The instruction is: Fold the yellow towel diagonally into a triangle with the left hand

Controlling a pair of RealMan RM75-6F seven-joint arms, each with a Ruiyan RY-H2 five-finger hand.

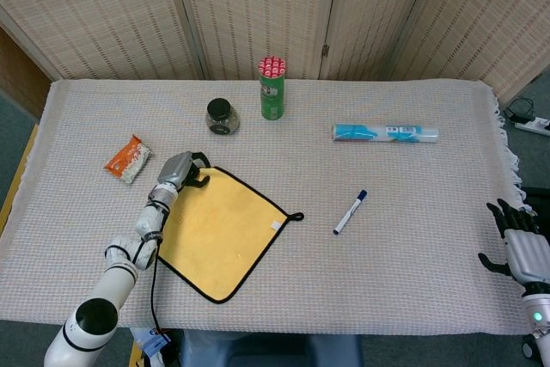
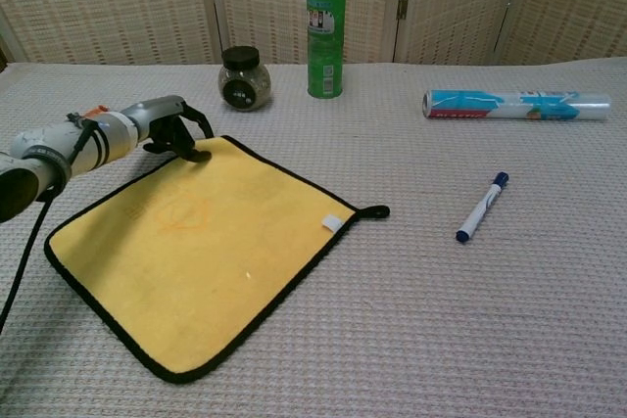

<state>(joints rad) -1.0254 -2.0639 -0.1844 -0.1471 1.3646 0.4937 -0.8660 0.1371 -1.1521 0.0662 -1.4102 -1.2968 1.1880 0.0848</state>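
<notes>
The yellow towel (image 1: pixel 219 229) with black edging lies flat on the table as a diamond, its hanging loop pointing right; in the chest view the yellow towel (image 2: pixel 196 242) fills the near left. My left hand (image 1: pixel 176 169) sits at the towel's far corner, fingers curled down and pinching that corner; the chest view shows the left hand (image 2: pixel 171 124) with its dark fingertips (image 2: pixel 194 152) on the yellow edge. My right hand (image 1: pixel 520 247) hangs off the table's near right edge, fingers apart and holding nothing; only the head view shows it.
Behind the towel stand a dark jar (image 1: pixel 222 115) and a green can (image 1: pixel 272 88). An orange snack packet (image 1: pixel 128 158) lies left of my left hand. A blue-and-white roll (image 1: pixel 385 133) and a blue-capped marker (image 1: pixel 350 211) lie to the right.
</notes>
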